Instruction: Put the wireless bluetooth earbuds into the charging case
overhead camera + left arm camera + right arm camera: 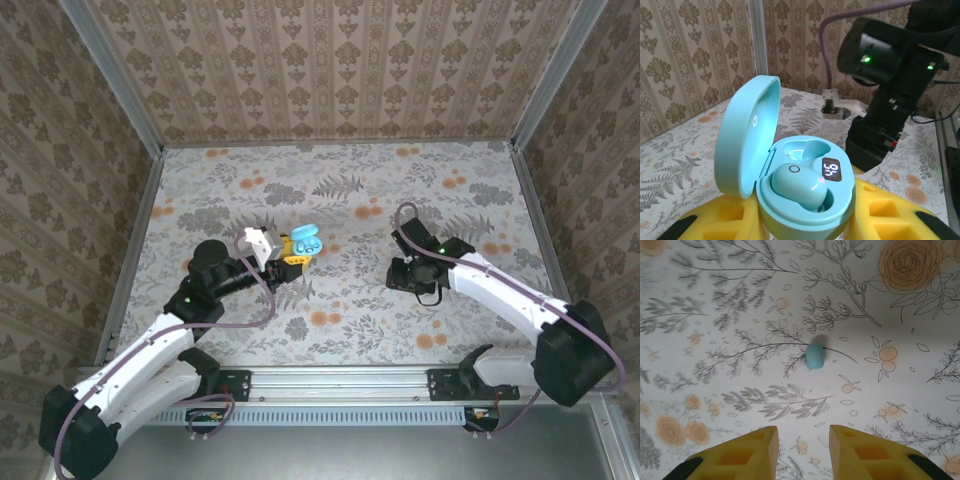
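The teal charging case point(805, 200) stands open, its lid point(746, 135) tipped back to the left. My left gripper point(805, 222) is shut on the case, with yellow fingers point(890, 212) pressed against both sides. One teal earbud point(796, 184) sits in the near socket. The far socket point(802, 151) is empty, and a lit display point(831, 170) shows beside it. From above, the case point(304, 240) is left of centre. A second teal earbud point(814, 355) lies loose on the cloth. My right gripper point(802, 442) hovers open above the cloth, short of that earbud, with nothing between its fingers.
The right arm's black wrist point(890, 100) looms close behind the case in the left wrist view. The flowered tablecloth point(350, 320) is bounded by patterned walls and metal rails point(130, 250). My right gripper point(410, 272) sits right of centre on the table.
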